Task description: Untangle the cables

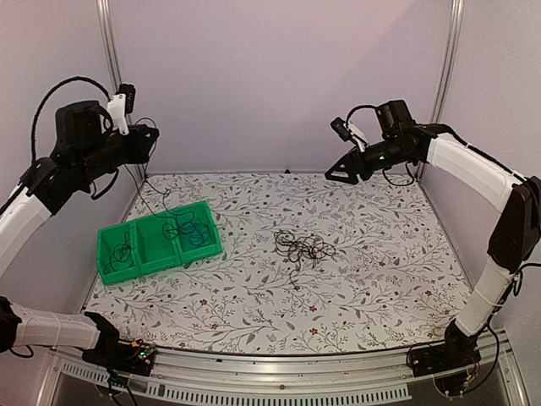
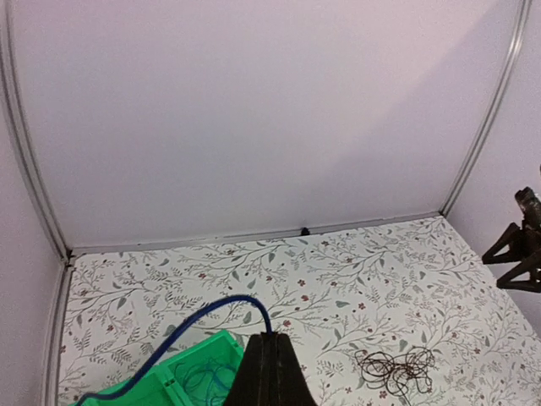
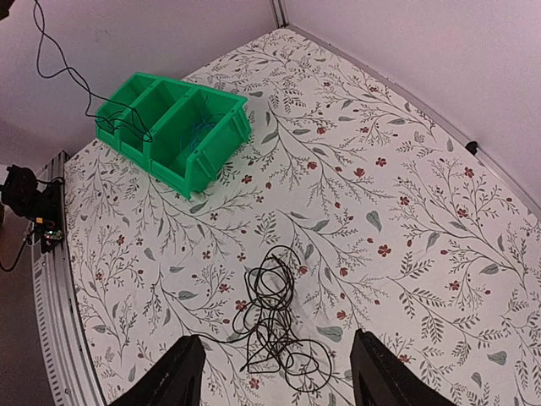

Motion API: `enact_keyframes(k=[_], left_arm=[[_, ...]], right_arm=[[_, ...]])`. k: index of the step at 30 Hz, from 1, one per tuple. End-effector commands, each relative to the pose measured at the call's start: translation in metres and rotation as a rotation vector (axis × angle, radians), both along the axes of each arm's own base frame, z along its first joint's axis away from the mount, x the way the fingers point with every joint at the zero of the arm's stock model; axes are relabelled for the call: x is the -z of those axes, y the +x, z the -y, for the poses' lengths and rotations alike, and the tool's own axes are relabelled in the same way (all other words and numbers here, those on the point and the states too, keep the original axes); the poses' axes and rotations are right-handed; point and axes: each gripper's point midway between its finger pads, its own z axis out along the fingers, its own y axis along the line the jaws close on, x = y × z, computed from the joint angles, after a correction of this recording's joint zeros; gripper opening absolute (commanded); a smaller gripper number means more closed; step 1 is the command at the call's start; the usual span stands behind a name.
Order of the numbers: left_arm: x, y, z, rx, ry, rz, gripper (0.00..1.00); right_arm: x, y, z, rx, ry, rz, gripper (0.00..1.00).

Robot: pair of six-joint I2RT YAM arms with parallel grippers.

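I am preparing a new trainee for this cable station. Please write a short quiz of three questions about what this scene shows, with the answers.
1. True or false: the right gripper is shut.
2. Seen from the top camera, where does the black tangle lie relative to the green bin? A) inside it; B) on the table, to its right; C) on the table, to its left.
3. What colour is the cable pinched in the left gripper?

Key: 1. False, its jaws stand open with nothing between them. 2. B. 3. Blue.
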Motion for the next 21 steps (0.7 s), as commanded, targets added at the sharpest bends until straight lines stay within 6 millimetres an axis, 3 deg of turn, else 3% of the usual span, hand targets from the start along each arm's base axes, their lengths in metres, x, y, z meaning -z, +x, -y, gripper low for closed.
enact_keyframes(k=[1, 7, 10, 16, 21], left_arm=[[0.038, -0.017, -0.076, -0.292, 0.133, -0.155, 0.0], [0.061, -0.033, -0.123, -0.433, 0.148, -0.209, 0.0], [0.061, -0.035, -0.137, -0.466, 0.143, -0.199, 0.0], [0.033, -0.035, -0.16, -0.533, 0.177, -0.128, 0.0], [-0.02, -0.038, -0.18, -0.605, 0.213, -0.007, 0.0]], right_arm=[[0.007, 0.0, -0.006, -0.017, 0.023, -0.024, 0.63], [0.009, -0.002, -0.007, -0.021, 0.03, -0.039, 0.63], [0.008, -0.003, -0.007, -0.022, 0.032, -0.04, 0.63], [0.01, -0.007, -0.004, -0.017, 0.024, -0.038, 0.63], [0.012, -0.011, -0.001, -0.015, 0.019, -0.039, 0.63]])
